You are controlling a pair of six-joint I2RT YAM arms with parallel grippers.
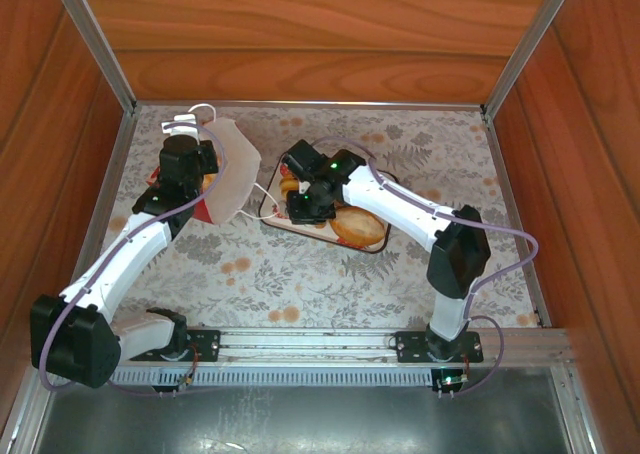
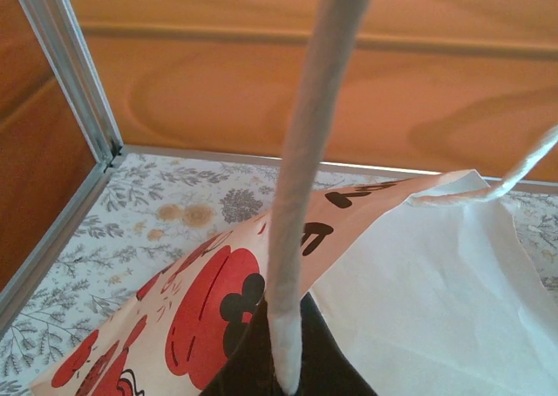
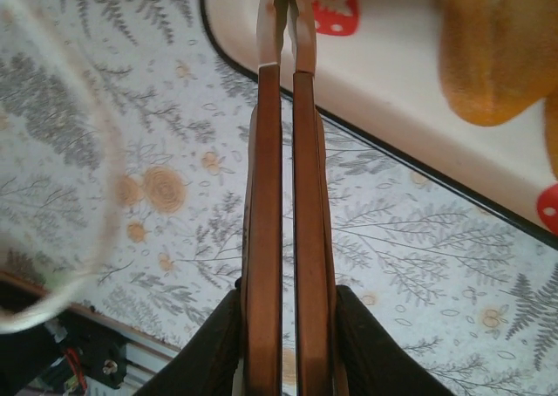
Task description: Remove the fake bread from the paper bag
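My left hand (image 1: pixel 200 176) is out at about 10 o'clock on the table, right at the paper bag (image 1: pixel 232 164). It is pinched tight on one white cord handle (image 2: pixel 305 160) of the bag. From my left wrist I see that cord go straight up out of my grip. The bag leans over and is not standing straight. Its white side (image 2: pixel 436 291) sits at 3 o'clock of the cord, and its pink and red strawberry side (image 2: pixel 200 309) at 8 o'clock. The other cord handle (image 2: pixel 532 165) shows at the bag's far corner. I cannot see inside the bag, so I cannot tell if any bread is in there.

My right hand (image 1: pixel 298 202) is near the middle of the table, low over the white tray (image 1: pixel 322 232). The tray is just to the 3 o'clock side of the bag. My two brown fingers (image 3: pixel 264 195) are a little way apart with nothing between them. Their tips reach past the tray's dark rim (image 3: pixel 366 139).

One piece of fake bread (image 1: pixel 360 226), a golden oval loaf, lies at the 4 o'clock end of the tray, partly under my right arm. From my right wrist that loaf (image 3: pixel 497 56) is a fuzzy golden lump at 2 o'clock of my fingertips and is not touching them.

The tablecloth (image 1: pixel 300 284) has grey ferns and little orange flowers.
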